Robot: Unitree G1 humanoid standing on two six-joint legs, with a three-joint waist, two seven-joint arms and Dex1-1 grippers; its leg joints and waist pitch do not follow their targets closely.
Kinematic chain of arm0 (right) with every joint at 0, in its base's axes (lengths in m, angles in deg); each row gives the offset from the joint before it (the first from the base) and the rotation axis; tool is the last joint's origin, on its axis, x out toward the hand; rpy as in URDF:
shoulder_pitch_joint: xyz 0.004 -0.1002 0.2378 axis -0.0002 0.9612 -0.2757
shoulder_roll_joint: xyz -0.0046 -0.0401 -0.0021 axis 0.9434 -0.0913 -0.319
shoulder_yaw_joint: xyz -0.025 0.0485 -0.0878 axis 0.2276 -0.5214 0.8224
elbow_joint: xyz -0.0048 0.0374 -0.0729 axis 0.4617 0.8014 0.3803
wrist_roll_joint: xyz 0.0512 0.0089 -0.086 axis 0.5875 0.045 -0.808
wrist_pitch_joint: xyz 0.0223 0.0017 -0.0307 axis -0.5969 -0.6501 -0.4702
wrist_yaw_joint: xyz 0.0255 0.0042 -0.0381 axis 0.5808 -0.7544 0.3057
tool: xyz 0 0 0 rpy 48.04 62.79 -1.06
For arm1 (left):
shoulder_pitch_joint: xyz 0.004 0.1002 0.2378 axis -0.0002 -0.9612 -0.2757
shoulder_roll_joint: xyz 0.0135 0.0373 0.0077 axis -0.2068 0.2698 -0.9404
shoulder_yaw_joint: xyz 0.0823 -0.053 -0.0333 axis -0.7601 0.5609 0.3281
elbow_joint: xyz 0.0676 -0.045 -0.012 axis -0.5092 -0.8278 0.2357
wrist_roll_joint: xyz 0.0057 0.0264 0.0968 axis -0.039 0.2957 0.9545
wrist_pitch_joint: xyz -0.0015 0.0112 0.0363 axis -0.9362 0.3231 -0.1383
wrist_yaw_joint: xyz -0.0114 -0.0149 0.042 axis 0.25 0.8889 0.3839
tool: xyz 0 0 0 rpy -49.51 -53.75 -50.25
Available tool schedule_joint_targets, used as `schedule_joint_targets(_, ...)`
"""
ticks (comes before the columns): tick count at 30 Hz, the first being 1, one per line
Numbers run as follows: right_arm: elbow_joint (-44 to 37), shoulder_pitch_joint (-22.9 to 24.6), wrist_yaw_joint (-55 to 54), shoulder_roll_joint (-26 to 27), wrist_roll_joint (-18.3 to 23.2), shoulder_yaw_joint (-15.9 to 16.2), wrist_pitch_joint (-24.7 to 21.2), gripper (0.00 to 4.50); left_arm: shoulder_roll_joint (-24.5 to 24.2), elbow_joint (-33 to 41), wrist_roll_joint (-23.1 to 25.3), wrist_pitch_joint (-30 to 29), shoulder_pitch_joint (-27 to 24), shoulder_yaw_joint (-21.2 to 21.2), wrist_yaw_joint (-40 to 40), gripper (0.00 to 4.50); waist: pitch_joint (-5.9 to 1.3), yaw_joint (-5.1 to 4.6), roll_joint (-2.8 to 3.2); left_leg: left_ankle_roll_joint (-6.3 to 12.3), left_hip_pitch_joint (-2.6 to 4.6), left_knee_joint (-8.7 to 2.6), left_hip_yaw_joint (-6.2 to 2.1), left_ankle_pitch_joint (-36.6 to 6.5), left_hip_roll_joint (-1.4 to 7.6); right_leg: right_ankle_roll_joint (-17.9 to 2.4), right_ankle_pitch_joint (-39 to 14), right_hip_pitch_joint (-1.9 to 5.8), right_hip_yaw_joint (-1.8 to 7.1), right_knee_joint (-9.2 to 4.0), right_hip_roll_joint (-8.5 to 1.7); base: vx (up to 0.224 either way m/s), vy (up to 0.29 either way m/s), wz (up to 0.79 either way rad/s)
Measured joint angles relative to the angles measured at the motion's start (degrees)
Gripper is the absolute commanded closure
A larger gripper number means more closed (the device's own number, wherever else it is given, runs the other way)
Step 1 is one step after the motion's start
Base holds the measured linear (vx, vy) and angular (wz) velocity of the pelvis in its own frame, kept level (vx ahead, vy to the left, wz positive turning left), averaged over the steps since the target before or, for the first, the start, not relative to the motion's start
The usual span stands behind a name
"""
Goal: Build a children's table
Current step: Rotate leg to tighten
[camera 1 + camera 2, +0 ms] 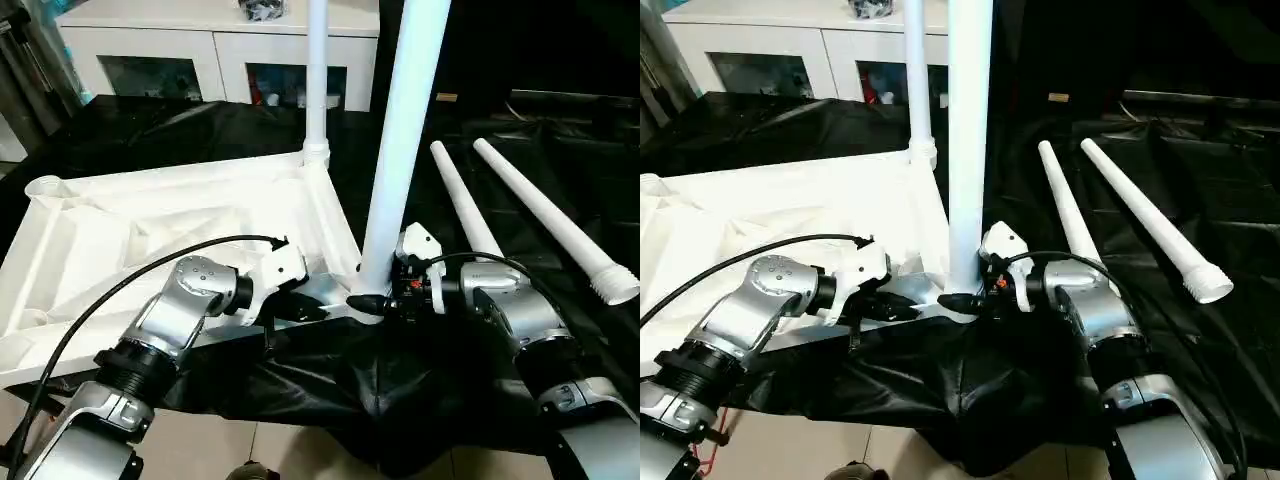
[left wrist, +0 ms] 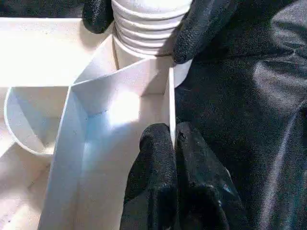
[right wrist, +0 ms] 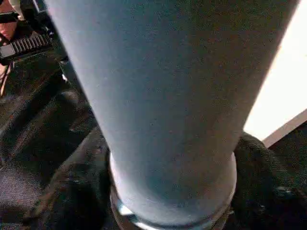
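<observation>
The tabletop (image 1: pixel 150 240) lies underside up on the black-draped work table (image 1: pixel 560 180), ribs showing. One leg (image 1: pixel 317 80) stands upright in the tabletop's far corner socket. A second leg (image 1: pixel 405 140) stands at the tabletop's near corner socket (image 2: pixel 144 52), its threaded end just entering; threads show above the socket rim in the left wrist view, so it reads as not seated yet. Two spare legs (image 1: pixel 540 215) lie flat on the cloth, well apart from the tabletop, beyond the right arm.

The right gripper (image 1: pixel 385 300) wraps the base of the second leg, fingers (image 2: pixel 199 28) on either side of the threaded collar, about two-thirds open and seemingly gripping it. The left gripper (image 2: pixel 175 139) is pinched nearly closed on the thin rim of the tabletop just beside that socket, holding it down.

Step in hand: screwing or pressing the leg home. To do it well, keep the leg plumb to the socket, hold the rim firmly, turn from low on the collar. Risk: cross-threading if the leg tilts, or the tabletop sliding on the slick cloth.
</observation>
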Motion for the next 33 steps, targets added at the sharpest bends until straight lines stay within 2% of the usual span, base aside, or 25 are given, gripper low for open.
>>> schedule_joint_targets(4, -0.05, 0.23, -2.33, 1.20, -0.07, -0.44, -0.10, 1.73, 0.26, -0.16, 0.11, -0.45, 0.00, 0.25, 0.98, 4.50, 0.00, -0.13, 0.00, -0.01, 0.03, 0.01, 0.00, 0.01, 0.00, 0.00, 0.01, 0.01, 0.01, 0.02, 0.00, 0.000, 0.000, 0.00)
schedule_joint_targets(6, 1.78, -0.06, -8.73, 3.19, -0.94, -2.22, -0.04, 1.74, 2.52, -2.32, 1.02, -0.64, 0.73, 1.41, 5.31, 4.50, 0.00, -0.38, -0.01, -0.02, 0.11, 0.04, 0.00, 0.01, -0.01, -0.02, 0.04, 0.04, 0.04, 0.09, 0.00, 0.000, 0.000, 0.00)
schedule_joint_targets(10, 7.27, -2.96, -25.91, 7.87, -2.37, -5.17, 0.71, 1.76, 7.14, -6.99, 2.48, -2.94, 4.01, 2.55, 14.45, 4.50, 0.00, -1.62, -0.01, -0.04, 0.12, 0.03, 0.00, 0.02, -0.03, -0.03, 0.13, 0.05, 0.06, 0.05, -0.01, 0.000, 0.000, 0.00)
schedule_joint_targets(14, 10.78, -5.32, -36.51, 11.25, -2.35, -7.79, 0.43, 1.76, 11.19, -10.26, 2.89, -5.88, 6.82, 3.55, 21.45, 4.50, -0.01, -1.74, 0.01, -0.04, 0.10, 0.01, 0.00, 0.02, -0.04, -0.02, 0.14, 0.04, 0.06, 0.03, -0.01, 0.000, 0.000, 0.00)
schedule_joint_targets(20, 12.95, -6.88, -44.85, 14.14, -2.99, -9.41, 0.35, 1.76, 13.66, -11.19, 3.70, -6.99, 7.64, 4.31, 25.63, 4.50, -0.07, -1.64, 0.10, 0.00, 0.03, -0.02, 0.00, 0.01, -0.06, -0.01, 0.14, 0.06, 0.06, -0.16, -0.01, 0.000, 0.000, 0.00)
schedule_joint_targets(22, 13.17, -6.93, -45.69, 14.61, -3.28, -9.80, 0.60, 1.76, 13.87, -11.20, 3.99, -6.99, 7.64, 4.39, 25.86, 4.50, -0.08, -1.62, 0.11, 0.00, 0.04, -0.02, 0.00, 0.01, -0.06, -0.01, 0.13, 0.06, 0.06, -0.17, -0.01, 0.000, 0.000, 0.00)
schedule_joint_targets(23, 13.35, -6.93, -45.63, 14.77, -3.18, -10.16, 0.81, 1.20, 13.90, -11.20, 4.09, -6.97, 7.64, 4.36, 25.77, 4.50, -0.08, -1.62, 0.11, 0.00, 0.04, -0.01, 0.00, 0.01, -0.06, -0.01, 0.14, 0.07, 0.06, -0.17, -0.01, 0.000, 0.000, 0.00)
schedule_joint_targets(26, 13.50, -6.92, -43.67, 14.66, -3.16, -10.14, 1.24, 1.00, 13.36, -11.00, 4.30, -5.99, 7.31, 3.78, 24.86, 4.50, -0.08, -1.67, 0.11, 0.00, 0.04, -0.02, 0.00, 0.01, -0.05, -0.01, 0.13, 0.07, 0.06, -0.17, -0.01, 0.000, 0.000, 0.00)
schedule_joint_targets(27, 13.49, -6.92, -42.52, 14.38, -3.16, -10.00, 1.35, 0.71, 12.86, -10.65, 4.35, -5.52, 7.08, 3.53, 24.05, 4.50, -0.08, -1.66, 0.11, 0.00, 0.04, -0.04, 0.00, 0.01, -0.05, -0.01, 0.13, 0.06, 0.06, -0.17, -0.01, 0.000, 0.000, 0.00)
schedule_joint_targets(33, 8.88, -4.13, -28.50, 9.83, -3.15, -5.49, 2.02, 0.63, 8.21, -6.56, 2.83, -3.44, 4.09, 2.80, 15.50, 4.50, -0.07, -1.60, 0.13, 0.00, 0.02, -0.14, 0.00, 0.01, -0.02, 0.01, 0.12, 0.01, 0.00, -0.19, 0.01, 0.000, 0.000, 0.00)
